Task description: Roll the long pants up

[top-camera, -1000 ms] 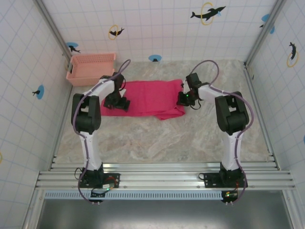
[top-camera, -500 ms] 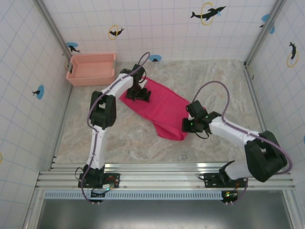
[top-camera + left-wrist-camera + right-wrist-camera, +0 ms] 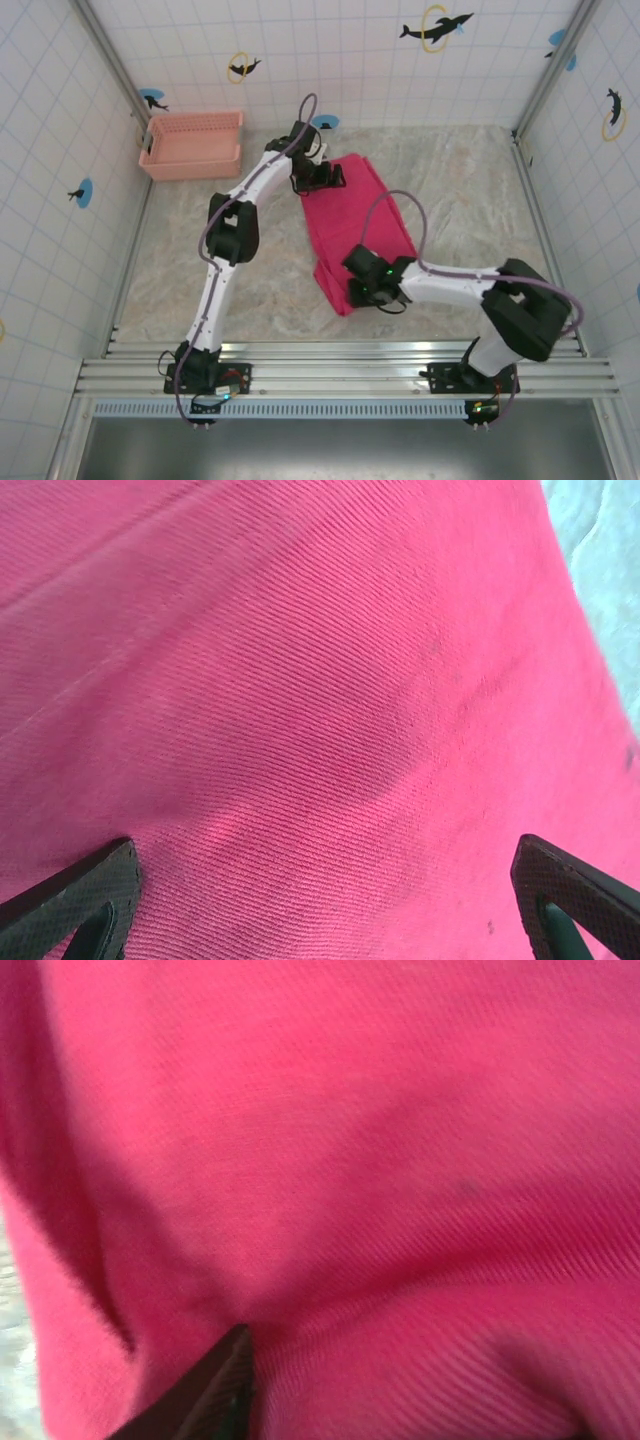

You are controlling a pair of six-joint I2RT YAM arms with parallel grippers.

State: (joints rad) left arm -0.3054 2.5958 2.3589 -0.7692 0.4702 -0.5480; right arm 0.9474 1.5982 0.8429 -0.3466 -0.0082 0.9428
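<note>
The long pants (image 3: 358, 225) lie as a folded strip at centre scene, running far to near. Left gripper (image 3: 322, 177) sits on the far end, jaws spread wide; right gripper (image 3: 372, 287) is buried in bunched cloth at the near end, grip state not readable. Your risk: start rolling from the near end with the far end merely pressed, not pinched, and the strip may slide or skew.

I'm watching my left arm (image 3: 258, 180) and right arm (image 3: 450, 285): white links, black joints, lilac cables (image 3: 395, 192) looping, dark textured fingertips (image 3: 85, 888).
</note>
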